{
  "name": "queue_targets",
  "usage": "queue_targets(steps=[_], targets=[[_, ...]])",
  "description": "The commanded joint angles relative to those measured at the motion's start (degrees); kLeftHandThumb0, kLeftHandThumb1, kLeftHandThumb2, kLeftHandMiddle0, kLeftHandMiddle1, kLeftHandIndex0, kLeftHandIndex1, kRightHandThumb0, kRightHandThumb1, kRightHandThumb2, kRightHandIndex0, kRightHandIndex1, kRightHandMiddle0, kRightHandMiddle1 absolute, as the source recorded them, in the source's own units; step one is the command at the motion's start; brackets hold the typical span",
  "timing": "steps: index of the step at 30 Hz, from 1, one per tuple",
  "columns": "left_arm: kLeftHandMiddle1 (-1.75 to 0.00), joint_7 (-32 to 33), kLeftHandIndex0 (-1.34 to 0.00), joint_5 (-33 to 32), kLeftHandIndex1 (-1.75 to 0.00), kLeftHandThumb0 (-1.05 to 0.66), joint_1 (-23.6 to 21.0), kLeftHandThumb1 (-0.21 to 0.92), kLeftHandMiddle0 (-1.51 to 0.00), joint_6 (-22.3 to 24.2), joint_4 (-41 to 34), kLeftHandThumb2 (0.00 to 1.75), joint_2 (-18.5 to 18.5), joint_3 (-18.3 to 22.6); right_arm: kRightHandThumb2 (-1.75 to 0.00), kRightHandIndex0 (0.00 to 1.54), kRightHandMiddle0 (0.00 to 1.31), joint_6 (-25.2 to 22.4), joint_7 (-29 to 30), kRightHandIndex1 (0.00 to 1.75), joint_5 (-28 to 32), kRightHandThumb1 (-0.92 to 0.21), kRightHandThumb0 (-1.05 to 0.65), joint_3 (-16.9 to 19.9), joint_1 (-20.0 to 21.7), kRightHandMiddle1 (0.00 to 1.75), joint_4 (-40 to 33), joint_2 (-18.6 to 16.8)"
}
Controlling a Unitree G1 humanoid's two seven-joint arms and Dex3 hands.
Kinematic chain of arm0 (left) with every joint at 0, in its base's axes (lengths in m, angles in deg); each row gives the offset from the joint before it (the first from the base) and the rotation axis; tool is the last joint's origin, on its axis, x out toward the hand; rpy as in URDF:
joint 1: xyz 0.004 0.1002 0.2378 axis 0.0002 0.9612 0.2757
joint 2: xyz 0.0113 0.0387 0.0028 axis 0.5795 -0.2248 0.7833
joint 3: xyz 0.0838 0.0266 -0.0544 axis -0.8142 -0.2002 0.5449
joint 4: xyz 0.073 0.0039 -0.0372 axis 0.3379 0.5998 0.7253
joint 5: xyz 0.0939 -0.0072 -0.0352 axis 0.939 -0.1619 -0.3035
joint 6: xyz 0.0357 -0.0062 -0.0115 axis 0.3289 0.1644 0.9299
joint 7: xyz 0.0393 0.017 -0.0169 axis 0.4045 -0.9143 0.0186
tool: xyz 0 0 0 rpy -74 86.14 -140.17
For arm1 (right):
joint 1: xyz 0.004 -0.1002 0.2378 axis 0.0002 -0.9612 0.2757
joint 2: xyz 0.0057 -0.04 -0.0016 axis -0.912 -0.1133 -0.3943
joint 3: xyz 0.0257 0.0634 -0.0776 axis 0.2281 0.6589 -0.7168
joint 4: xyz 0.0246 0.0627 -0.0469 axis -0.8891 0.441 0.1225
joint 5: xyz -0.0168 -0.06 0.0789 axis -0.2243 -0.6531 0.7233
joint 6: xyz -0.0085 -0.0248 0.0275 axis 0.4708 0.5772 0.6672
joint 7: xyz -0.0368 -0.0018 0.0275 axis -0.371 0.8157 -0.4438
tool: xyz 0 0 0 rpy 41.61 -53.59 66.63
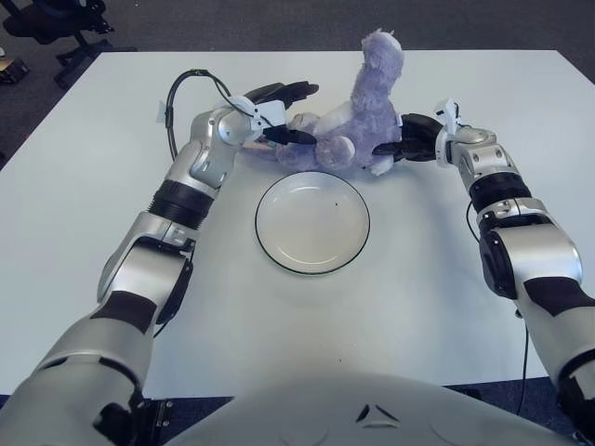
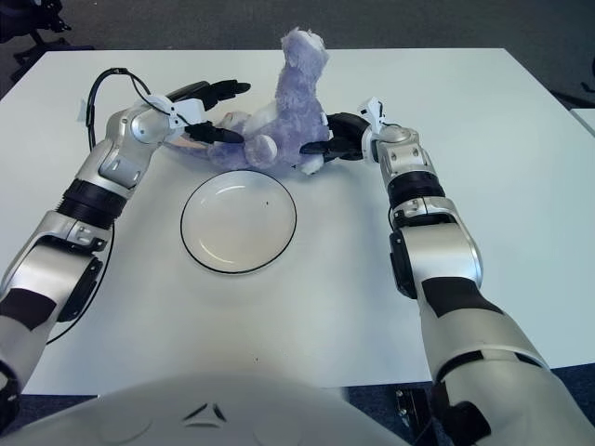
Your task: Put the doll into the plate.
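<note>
Left eye view: the left hand sits at the doll's left side, beyond the plate's far rim. Its dark fingers are spread; the upper ones reach over the doll's left end and a lower finger points at the doll's body. Contact appears to be made at the doll's side, but the fingers do not wrap around it.

The right hand sits at the doll's right side. Its dark fingers press against the doll's right lower edge, next to the pale foot; whether they close on the fabric cannot be determined from either view.

The doll, a purple plush animal, lies between the two hands. Its head stands upright at the far side, and its body and limbs spread toward the left hand. It lies just beyond the plate, not inside it.

The plate is round and white with a dark rim. It lies flat on the white table, nearer the robot than the doll, and holds nothing.

A black cable loops above the left forearm.
</note>
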Motion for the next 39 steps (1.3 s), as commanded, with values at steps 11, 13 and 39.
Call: queue_targets(steps=[11, 13, 39], targets=[[0.00, -4.2, -0.02, -0.6, 0.00, -1.03, -2.7, 0.92, -0.07, 1.2, 3.9, 0.16, -0.8, -1.6, 0.00, 0.96, 0.78, -0.9, 0.2, 1.75, -0.1, -0.85, -0.13, 0.2, 0.4, 1.75, -1.4, 0.7], [0.00, -7.0, -0.02, -2.3, 0.00, -1.04, -3.1, 0.92, -0.07, 1.0, 5.2, 0.16, -1.0, -1.3, 0.00, 0.96, 0.78, -0.7, 0.3, 1.75, -0.1, -0.85, -0.14, 0.3, 0.4, 1.75, -1.4, 0.8], [-0.01, -13.7, 0.00, -2.5, 0.00, -1.05, -5.0, 0.92, -0.04, -2.0, 9.0, 0.22, -0.1, -4.3, 0.00, 0.96, 0.77, 0.6, 1.6, 1.75, 0.7, -0.85, -0.13, 2.1, 1.1, 1.75, -1.1, 1.5]])
